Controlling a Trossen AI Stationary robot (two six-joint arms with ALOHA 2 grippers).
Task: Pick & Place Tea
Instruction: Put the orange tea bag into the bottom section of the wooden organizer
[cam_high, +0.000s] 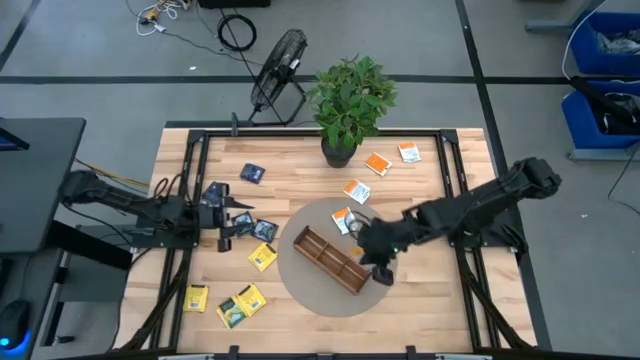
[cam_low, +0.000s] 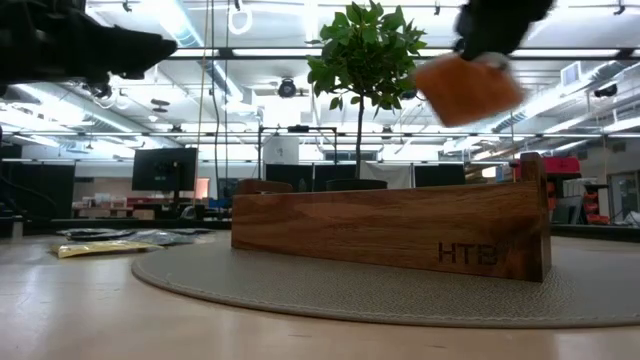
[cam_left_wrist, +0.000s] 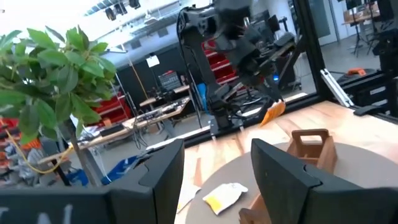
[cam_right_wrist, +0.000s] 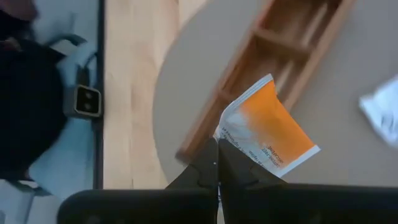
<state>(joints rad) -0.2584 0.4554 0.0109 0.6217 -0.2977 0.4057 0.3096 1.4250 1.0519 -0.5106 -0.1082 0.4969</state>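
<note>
One sachet in transit: right gripper (cam_right_wrist: 217, 163) pinches an orange sachet (cam_right_wrist: 268, 127) above the tray (cam_high: 330, 261).
Tray: looks empty.
Left gripper (cam_high: 238, 224): spread, empty, well left of the tray.
Left to do: other sachets (cam_high: 262, 257) lie scattered around the tray.

Five orange-and-white sachets (cam_high: 377, 163): four lying flat, one in the air. Three or four yellow sachets (cam_high: 262, 257); two overlap. At least two navy sachets (cam_high: 253, 173), with others possibly hidden by an arm. One tray (cam_high: 330, 262), one round mat (cam_high: 310, 290), one plant (cam_high: 352, 100), one fan (cam_high: 278, 62) and two arms (cam_high: 480, 205).
</note>
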